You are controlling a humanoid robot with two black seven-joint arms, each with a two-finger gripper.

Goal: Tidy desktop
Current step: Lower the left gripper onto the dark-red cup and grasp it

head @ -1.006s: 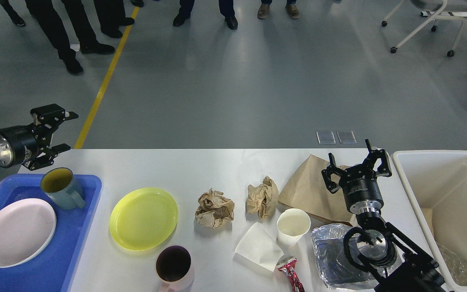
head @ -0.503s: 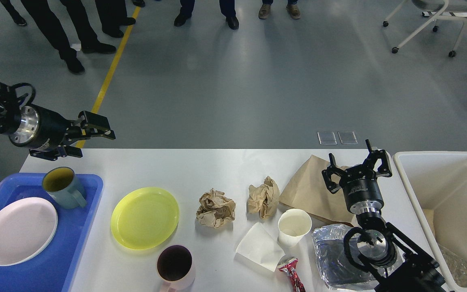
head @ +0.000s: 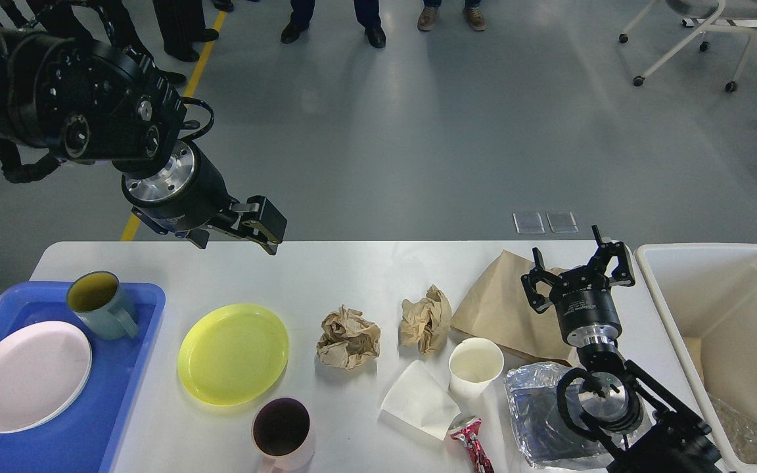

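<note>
floor [head: 418, 131]: grey, glossy | yellow line [head: 175, 125] | white chair [head: 700, 33] far right

Left gripper [head: 261, 230] angles down to the right (jaws indistinct); right gripper [head: 579, 269] points away, jaws spread.

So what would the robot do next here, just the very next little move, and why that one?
Probably lower the left gripper toward the pink mug. That gripper hangs empty above the desktop, beyond the yellow plate. The pink mug stands on the white surface beside the blue tray, which already holds a white plate and a mug, so the pink mug likely belongs there.
</note>
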